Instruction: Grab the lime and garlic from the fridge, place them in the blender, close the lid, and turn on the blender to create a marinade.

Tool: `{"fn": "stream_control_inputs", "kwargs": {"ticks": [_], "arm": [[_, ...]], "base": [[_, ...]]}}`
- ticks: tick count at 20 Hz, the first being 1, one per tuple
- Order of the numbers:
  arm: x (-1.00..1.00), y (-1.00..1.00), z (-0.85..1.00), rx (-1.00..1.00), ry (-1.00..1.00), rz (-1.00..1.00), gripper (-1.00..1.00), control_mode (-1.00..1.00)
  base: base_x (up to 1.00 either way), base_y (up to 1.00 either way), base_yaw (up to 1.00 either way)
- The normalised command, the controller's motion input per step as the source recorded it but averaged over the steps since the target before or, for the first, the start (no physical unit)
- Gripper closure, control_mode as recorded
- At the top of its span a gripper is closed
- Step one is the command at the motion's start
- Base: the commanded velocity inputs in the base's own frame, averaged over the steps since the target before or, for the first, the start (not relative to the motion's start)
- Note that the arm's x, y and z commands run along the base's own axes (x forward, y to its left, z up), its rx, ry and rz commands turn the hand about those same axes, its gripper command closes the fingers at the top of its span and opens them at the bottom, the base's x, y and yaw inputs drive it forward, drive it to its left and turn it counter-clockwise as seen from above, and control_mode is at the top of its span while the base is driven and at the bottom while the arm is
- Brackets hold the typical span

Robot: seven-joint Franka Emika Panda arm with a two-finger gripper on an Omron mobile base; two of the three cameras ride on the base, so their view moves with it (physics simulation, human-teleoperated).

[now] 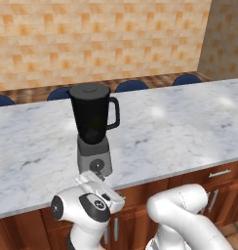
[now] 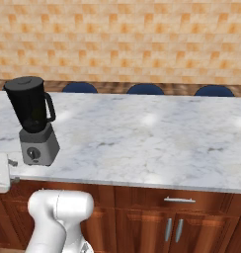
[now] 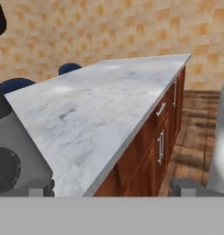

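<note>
I see the blender standing upright on the marble counter, long axis vertical, near the front edge and toward the counter's left end in both base views. Its black jug tapers downward into the grey square base. The lid sits flat on the jug's top, so the jug is closed. The side handle points to the right along the counter in both base views. The round dial faces the front edge, toward my arm. My gripper is just in front of the dial in the left base view, right at the counter edge; I cannot tell whether it touches the dial. In the hand view two grey finger tips stand well apart at the bottom, so the fingers are spread with nothing between them. That view is tilted; the blender base and dial are cut off at its left edge, only partly seen. In the right base view only a white piece of the hand shows at the left edge, cropped. Jug contents hidden: the black wall is opaque. Blue chair backs peek over the far edge, mostly hidden by the counter. Wooden cabinets with metal handles run below.
</note>
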Motion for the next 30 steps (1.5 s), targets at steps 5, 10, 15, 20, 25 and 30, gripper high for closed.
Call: {"fn": "stream_control_inputs", "kwargs": {"ticks": [5,10,15,20,25,30], "arm": [[0.49,0.0,-0.47,0.0,-0.06,0.0,-1.0,-1.0],[0.42,0.0,-0.12,0.0,-0.11,0.0,-1.0,-1.0],[0.32,0.0,-0.37,0.0,-0.06,0.0,-1.0,-1.0],[0.42,0.02,-0.29,0.0,-0.05,0.0,-1.0,-1.0],[0.33,0.21,-0.36,0.0,-0.03,0.0,-1.0,-1.0],[0.19,0.38,-0.38,0.0,-0.05,0.0,-1.0,-1.0]], "base": [[0.0,0.0,0.0],[0.0,0.0,0.0],[0.0,0.0,0.0],[0.0,0.0,0.0],[0.0,0.0,0.0],[0.0,0.0,0.0]]}}
